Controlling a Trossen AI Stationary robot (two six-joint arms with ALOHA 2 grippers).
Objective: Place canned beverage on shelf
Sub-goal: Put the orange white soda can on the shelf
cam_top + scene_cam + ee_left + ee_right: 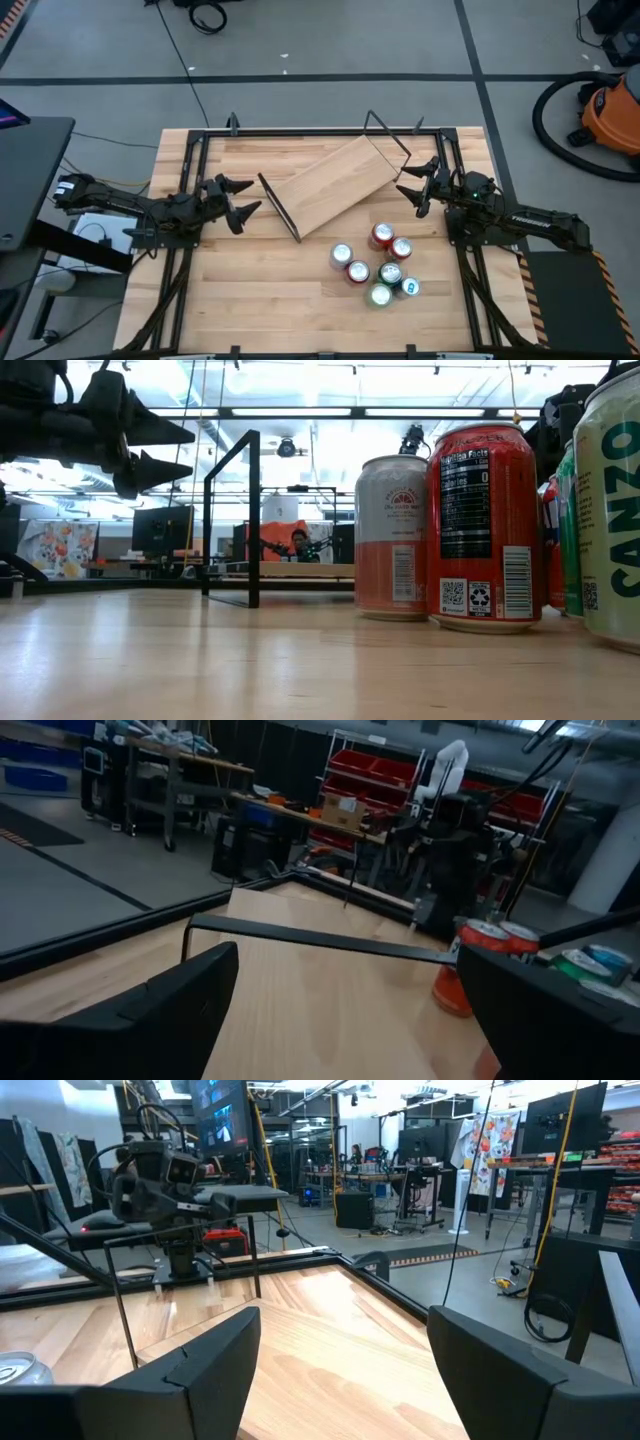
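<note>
The shelf (330,185), a light-wood plank with black rod frames at both short ends, lies slantwise on the middle of the table. Several cans (378,265) stand upright on their bases right of centre, toward the near edge; the low view shows them close up (480,525). My left gripper (254,196) hovers open just left of the shelf's near end frame (320,935), pointing level toward it. My right gripper (405,183) hovers open beside the shelf's far-right end, its fingers (215,1355) level above the tabletop. Neither gripper holds anything.
The butcher-block tabletop (260,300) has a black frame along its edges (300,132). Bare wood lies along the near left. The shelf's upright end frame (235,520) stands between my left gripper (165,450) and the cans. A person sits in the room behind.
</note>
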